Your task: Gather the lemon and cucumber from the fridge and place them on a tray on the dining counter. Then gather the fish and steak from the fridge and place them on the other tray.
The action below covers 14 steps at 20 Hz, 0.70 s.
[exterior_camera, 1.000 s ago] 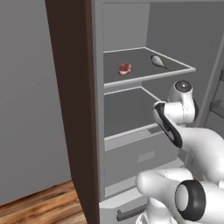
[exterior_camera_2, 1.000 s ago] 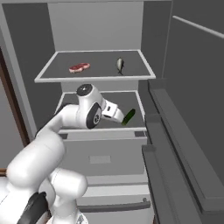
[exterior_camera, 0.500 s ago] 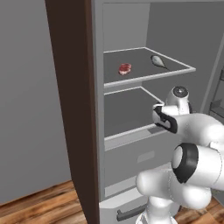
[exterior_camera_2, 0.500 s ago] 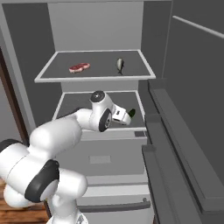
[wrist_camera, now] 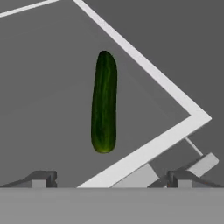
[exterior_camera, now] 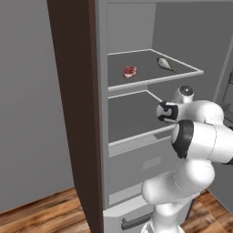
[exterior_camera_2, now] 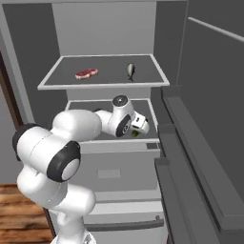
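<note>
The arm (exterior_camera_2: 71,143) is showing glossy white rounded shells, with dark bands ringing its joints and a grey cap (exterior_camera_2: 119,100) topping the wrist. A small dark block is sitting at the hand (exterior_camera: 167,111). Two grey fingertips (wrist_camera: 41,179) are showing squared ends.

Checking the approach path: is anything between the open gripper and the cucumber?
No. In the hand view, bare dark shelf lies between the gripper and the cucumber.
</note>
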### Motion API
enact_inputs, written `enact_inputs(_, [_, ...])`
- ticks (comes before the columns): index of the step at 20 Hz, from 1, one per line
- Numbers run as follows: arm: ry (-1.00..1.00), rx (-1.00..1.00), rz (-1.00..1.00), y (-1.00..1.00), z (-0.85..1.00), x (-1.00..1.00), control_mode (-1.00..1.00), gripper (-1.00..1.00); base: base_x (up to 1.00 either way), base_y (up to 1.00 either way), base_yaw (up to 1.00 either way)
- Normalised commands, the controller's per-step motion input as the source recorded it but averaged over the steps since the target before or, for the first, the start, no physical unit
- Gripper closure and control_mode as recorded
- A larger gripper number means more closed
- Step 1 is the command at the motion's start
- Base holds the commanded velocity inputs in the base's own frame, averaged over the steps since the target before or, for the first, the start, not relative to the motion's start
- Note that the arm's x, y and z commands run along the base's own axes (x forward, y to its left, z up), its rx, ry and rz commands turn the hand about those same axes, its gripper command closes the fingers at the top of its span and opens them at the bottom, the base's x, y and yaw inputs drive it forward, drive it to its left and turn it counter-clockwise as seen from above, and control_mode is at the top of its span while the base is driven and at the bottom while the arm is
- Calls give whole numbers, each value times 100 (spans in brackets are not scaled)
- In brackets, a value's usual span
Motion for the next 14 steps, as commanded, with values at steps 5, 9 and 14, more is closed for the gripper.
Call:
enact_inputs(5, [8,7,0,-1,-14,43,-100,-100,0,0,0])
enact_inputs(9, [9,5,0,0,-19,42,-100,-100,0,0,0])
enact_inputs(14, [7,2,0,0,-32,35,-100,-100,0,0,0])
